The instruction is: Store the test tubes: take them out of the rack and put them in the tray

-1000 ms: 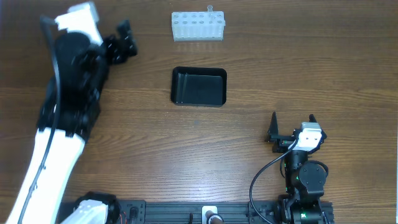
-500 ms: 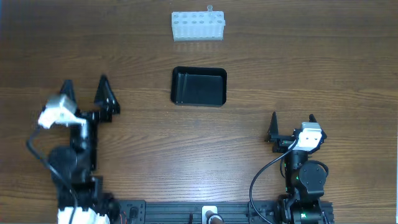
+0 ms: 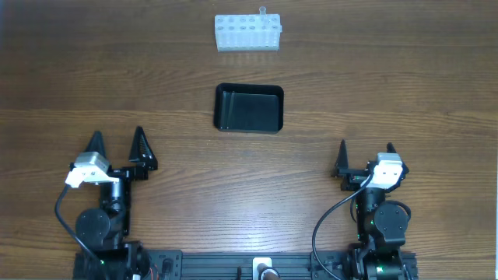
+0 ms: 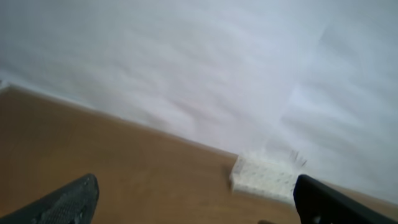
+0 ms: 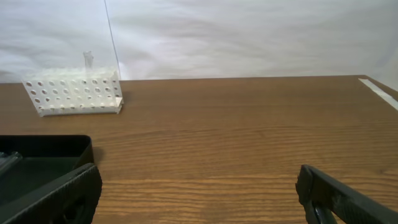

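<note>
One rack [image 3: 247,33], one test tube [image 3: 263,11] in it; one black tray [image 3: 249,86] on counter [image 3: 389,70]; my left fingers [image 3: 141,148], right fingers [image 3: 341,159] both spread, empty.

Top: we look straight down from high above the table [image 3: 405,78];
Wrists: we sit low, facing the far rack [image 5: 73,92]; all share it

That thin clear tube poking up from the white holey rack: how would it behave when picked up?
The thin clear tube looks light and smooth, so probably slippery, perhaps breakable if squeezed hard. Being round, it would likely roll on the flat wooden table unless laid inside the walled black plastic tray.
</note>
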You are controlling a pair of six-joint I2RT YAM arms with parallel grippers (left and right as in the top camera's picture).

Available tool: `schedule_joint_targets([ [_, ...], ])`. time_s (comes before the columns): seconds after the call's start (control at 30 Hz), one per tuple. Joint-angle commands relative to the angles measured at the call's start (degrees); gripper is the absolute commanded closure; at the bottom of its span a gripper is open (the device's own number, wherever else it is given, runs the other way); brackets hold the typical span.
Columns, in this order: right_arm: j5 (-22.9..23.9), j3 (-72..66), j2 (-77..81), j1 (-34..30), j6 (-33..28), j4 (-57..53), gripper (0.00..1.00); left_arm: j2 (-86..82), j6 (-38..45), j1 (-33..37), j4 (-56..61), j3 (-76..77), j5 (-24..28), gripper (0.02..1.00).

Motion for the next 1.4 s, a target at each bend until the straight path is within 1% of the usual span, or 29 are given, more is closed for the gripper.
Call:
schedule_joint_targets([
  [0.03,0.0,-0.3,-0.5,0.1,-0.5,-0.2,0.007,-5.4,1.8,0.3,-9.2,-0.3,0.3,0.02],
  [0.13,0.0,-0.3,-0.5,0.1,-0.5,-0.2,0.009,-6.9,5.1,0.3,-13.5,-0.3,0.3,0.02],
  [0.23,0.0,-0.3,-0.5,0.1,-0.5,-0.2,0.009,-6.9,6.6,0.3,-17.9,-0.3,0.1,0.02],
  [0.37,0.0,-0.3,-0.5,0.1,-0.5,-0.2,0.007,-6.9,10.4,0.3,-18.1,-0.3,0.5,0.02],
  [1.4,0.0,-0.3,-0.5,0.1,-0.5,-0.2,0.007,-6.8,10.3,0.3,-18.1,-0.3,0.8,0.02],
])
